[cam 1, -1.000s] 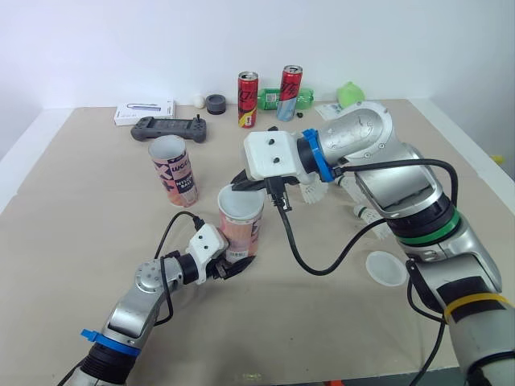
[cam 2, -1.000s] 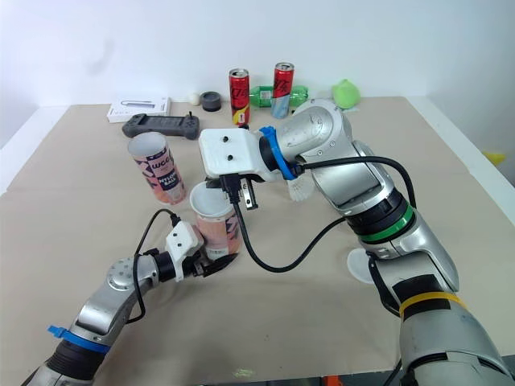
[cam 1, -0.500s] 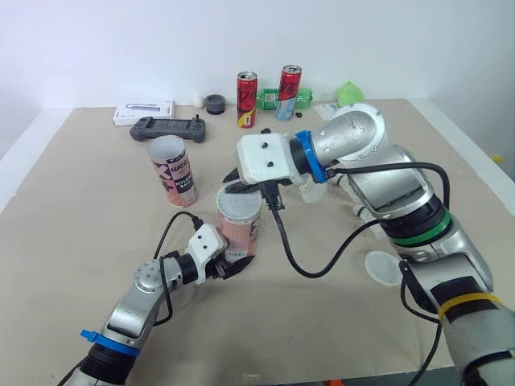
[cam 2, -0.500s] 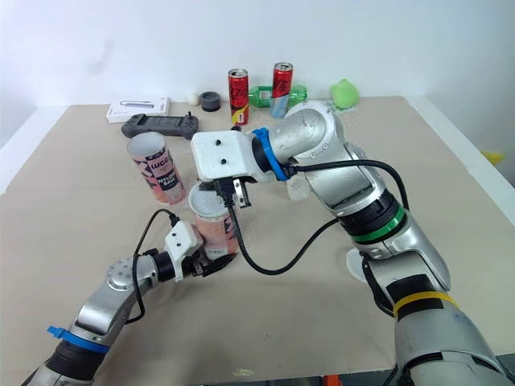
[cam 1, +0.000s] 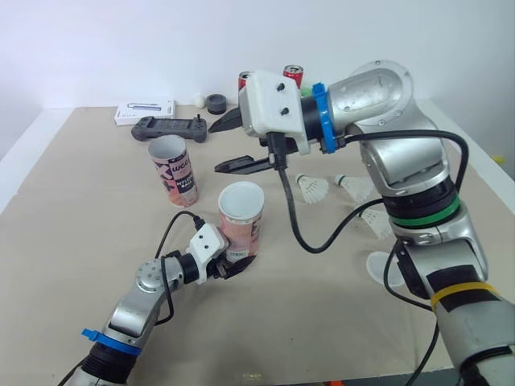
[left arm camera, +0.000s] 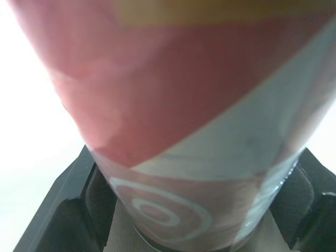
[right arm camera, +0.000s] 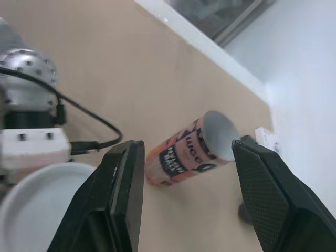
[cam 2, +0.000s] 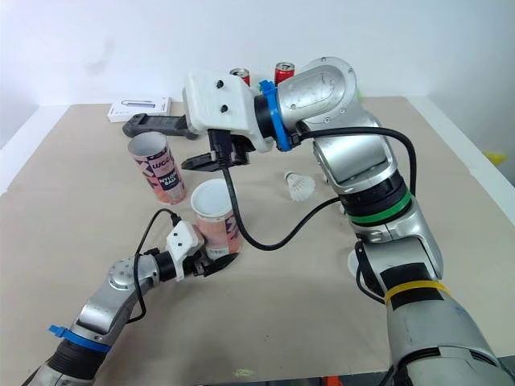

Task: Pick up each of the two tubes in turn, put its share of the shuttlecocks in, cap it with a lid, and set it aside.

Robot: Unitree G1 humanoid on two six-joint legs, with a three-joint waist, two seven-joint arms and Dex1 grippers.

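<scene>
A pink tube (cam 1: 240, 225) stands upright near the table's middle, and its top looks covered by a flat white lid (right arm camera: 37, 210). My left gripper (cam 1: 229, 267) is shut on the tube's base (left arm camera: 184, 105), with a black finger (left arm camera: 63, 220) on either side. My right gripper (cam 1: 233, 143) hangs open and empty above and behind the tube. A second tube (cam 1: 174, 169), uncapped, stands to the left (right arm camera: 194, 147). Three shuttlecocks (cam 1: 312, 186) lie on the right. A spare white lid (cam 1: 385, 268) lies nearer the front right.
Along the back edge sit a grey game controller (cam 1: 169, 127), a white box (cam 1: 145, 111), a black round object (cam 1: 216, 102) and two red cans (cam 1: 293, 72). My right arm's black cable (cam 1: 294, 225) droops just right of the held tube.
My right gripper has opened and risen from the pink tube's mouth, swinging back. The tube's top now shows flat white. The left gripper and tube have not moved.
</scene>
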